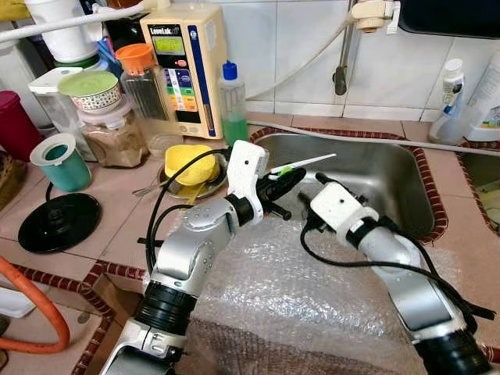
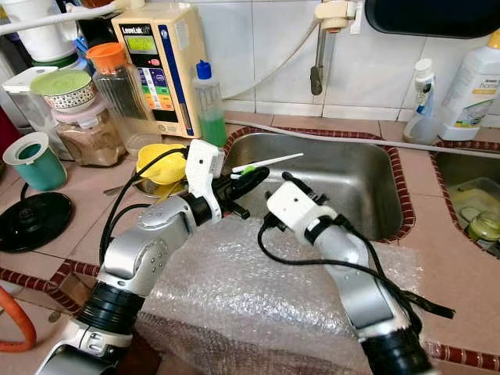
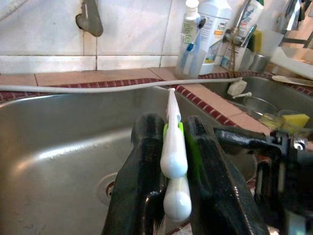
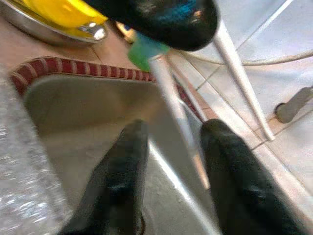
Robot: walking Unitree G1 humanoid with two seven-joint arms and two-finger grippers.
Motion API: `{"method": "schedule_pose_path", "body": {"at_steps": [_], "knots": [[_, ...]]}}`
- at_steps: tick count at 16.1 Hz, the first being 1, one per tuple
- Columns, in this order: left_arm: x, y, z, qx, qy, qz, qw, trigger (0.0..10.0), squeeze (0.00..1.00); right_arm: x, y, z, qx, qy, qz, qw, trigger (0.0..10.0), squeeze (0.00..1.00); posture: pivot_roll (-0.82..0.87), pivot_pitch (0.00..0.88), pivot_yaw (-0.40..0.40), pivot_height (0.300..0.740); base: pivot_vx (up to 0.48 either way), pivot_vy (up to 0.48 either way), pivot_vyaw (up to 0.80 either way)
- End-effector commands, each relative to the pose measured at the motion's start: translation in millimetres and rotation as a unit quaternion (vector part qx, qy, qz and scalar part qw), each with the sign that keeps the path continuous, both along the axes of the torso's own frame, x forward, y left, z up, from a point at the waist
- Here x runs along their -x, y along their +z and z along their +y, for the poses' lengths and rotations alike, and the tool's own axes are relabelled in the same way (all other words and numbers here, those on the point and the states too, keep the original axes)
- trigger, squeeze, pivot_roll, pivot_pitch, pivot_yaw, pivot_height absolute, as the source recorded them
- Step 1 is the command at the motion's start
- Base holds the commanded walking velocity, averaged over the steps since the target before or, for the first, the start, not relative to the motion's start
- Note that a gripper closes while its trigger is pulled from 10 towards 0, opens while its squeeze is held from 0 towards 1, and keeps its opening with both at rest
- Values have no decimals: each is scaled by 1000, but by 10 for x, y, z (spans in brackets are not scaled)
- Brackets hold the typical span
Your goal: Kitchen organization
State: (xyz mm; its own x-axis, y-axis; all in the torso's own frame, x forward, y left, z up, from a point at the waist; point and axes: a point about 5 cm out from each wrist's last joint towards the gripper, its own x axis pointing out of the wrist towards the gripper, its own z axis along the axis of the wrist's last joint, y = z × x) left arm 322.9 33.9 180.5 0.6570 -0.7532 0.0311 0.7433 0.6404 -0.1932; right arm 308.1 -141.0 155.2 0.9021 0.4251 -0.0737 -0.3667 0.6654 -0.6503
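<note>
The white and green chopsticks [image 3: 173, 147] are partly hidden: the two black fingers [image 3: 139, 181] of the left hand [image 1: 275, 186] cover their sides, but their lower ends show between the fingers in the left wrist view. In the right wrist view the sticks are blurred, and a dark out-of-focus shape covers their near ends. The right hand's [image 4: 171, 181] own fingers are blurred there too and cut off at the bottom edge. In the eye views its fingertips show beyond its white housing [image 1: 337, 209]. The steel sink's [image 1: 391, 183] drain is partly hidden behind the left hand's fingers. The print on the beige wall-side appliance [image 1: 181, 66] at the surface's back edge is too small to read.
</note>
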Motion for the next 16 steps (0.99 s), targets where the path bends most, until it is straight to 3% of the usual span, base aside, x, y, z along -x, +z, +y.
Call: {"method": "schedule_pose_path", "body": {"at_steps": [1, 8, 9, 10, 11, 16], "knots": [[15, -10, 5, -8, 0, -1, 1000, 3255, 0, -32, 18, 23, 1, -1, -9, 1000, 0, 0, -98, 0, 108, 740, 0, 0, 0], [29, -44, 1, -15, -1, 0, 1000, 4118, 0, -86, 39, -26, -31, -24, -16, 999, 0, 0, -95, 0, 107, 740, 0, 0, 0], [26, -42, -2, -17, -4, -3, 1000, 4902, 0, -86, 42, -35, -33, -25, -17, 999, 0, 0, -104, 0, 108, 740, 0, 0, 0], [30, -48, -8, -20, -10, -6, 1000, 9137, 0, -81, 48, -43, -36, -27, -18, 999, 0, 0, -104, 0, 108, 740, 0, 0, 0], [25, -54, -4, -23, -8, -6, 1000, 10000, 0, -79, 47, -46, -38, -27, -17, 999, 0, 0, -104, 0, 108, 740, 0, 0, 0], [16, -94, 1, -30, -18, 2, 999, 10000, 31, -82, 33, -96, -26, -35, -13, 999, 0, 0, -114, 0, 104, 740, 0, 0, 0]]}}
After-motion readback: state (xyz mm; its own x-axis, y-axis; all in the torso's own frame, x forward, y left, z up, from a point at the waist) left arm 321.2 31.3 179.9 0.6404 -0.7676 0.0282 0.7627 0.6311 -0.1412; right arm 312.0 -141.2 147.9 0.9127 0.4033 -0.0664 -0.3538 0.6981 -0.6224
